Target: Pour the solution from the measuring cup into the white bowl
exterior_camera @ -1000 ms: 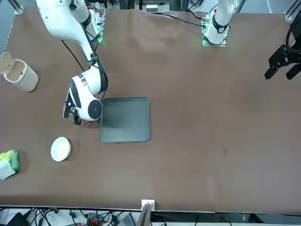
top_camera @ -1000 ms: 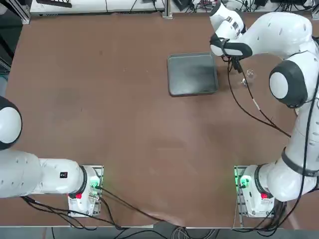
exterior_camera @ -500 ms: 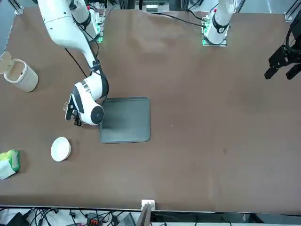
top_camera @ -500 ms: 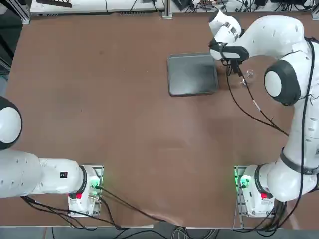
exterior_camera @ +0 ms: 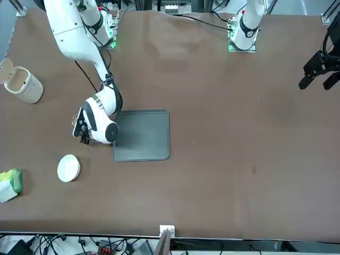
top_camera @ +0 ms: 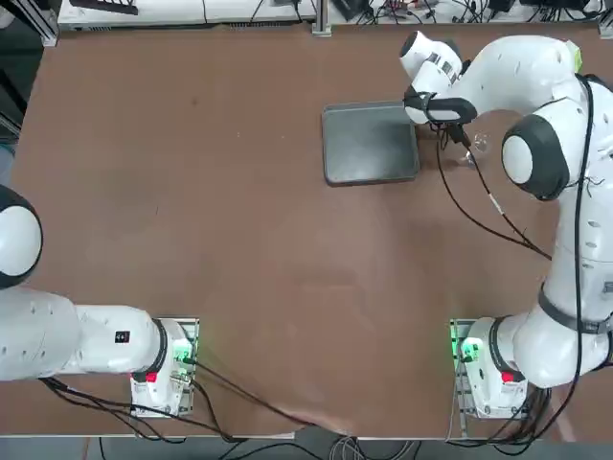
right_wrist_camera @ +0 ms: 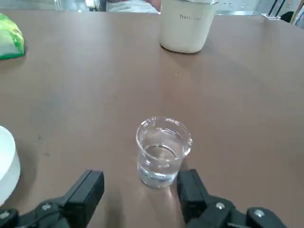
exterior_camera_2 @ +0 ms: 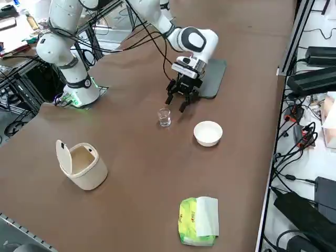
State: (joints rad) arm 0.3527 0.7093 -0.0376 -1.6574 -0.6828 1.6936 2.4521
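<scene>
Now peering past the right arm (top_camera: pixel 546 153) in the top view: can't find the white bowl (exterior_camera_2: pixel 208 133), can barely catch glints of the measuring cup (right_wrist_camera: pixel 161 152). Cut off at the edge of the wrist view, that bowl; only partly showing there, too, the white mug-like vessel (right_wrist_camera: pixel 186 26). Looking at the cup: small, clear, round-rimmed, upright on the surface (exterior_camera_2: pixel 131 173), near the bowl, with clear liquid inside. Over to the right tool (exterior_camera_2: pixel 177 104): just beside the cup, fingers apart; can't tell whether touching it.
</scene>
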